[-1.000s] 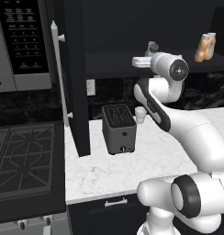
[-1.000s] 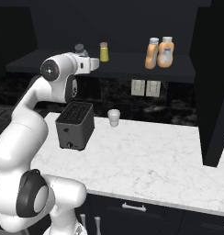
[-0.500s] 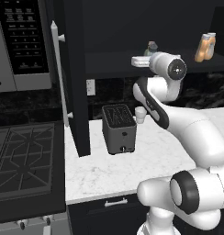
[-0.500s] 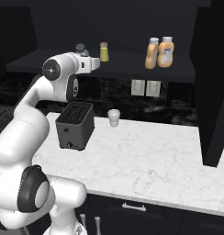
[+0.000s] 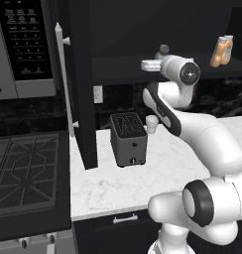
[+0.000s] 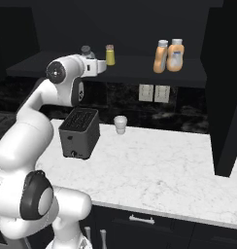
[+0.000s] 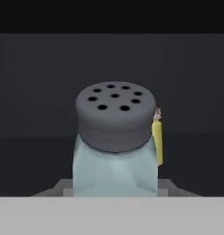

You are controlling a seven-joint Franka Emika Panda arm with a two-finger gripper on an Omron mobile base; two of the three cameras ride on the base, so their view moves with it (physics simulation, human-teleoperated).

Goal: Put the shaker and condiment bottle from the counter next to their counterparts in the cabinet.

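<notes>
My jaws [image 7: 114, 193] are closed narrowly around the small pale blue-teal translucent shaker with the dark grey perforated cap [image 7: 115, 137], which fills the hand view upright. From the base cameras it rides at the end of my arm, level with the dark inner shelf of the tall black wall cabinet [image 6: 140, 68], just left of the small yellow shaker with the tan cap [image 6: 110, 55], its counterpart. Whether its base already rests on the shelf I cannot tell. I judge the shaker's transfer nearly complete, with only the final set-down and release remaining. Further right on the same shelf stand two near-alike orange bottles with pale caps [image 6: 169, 56], side by side and apparently touching, so the condiment bottle's half of the task looks already done. The cabinet shelf thus holds, left to right, my carried shaker, the yellow shaker and the bottle pair. On the white marble-patterned worktop [image 6: 164, 165] remain a black two-slot toaster [image 6: 80, 132] and a small white cup [image 6: 120, 124], neither belonging to the task.
</notes>
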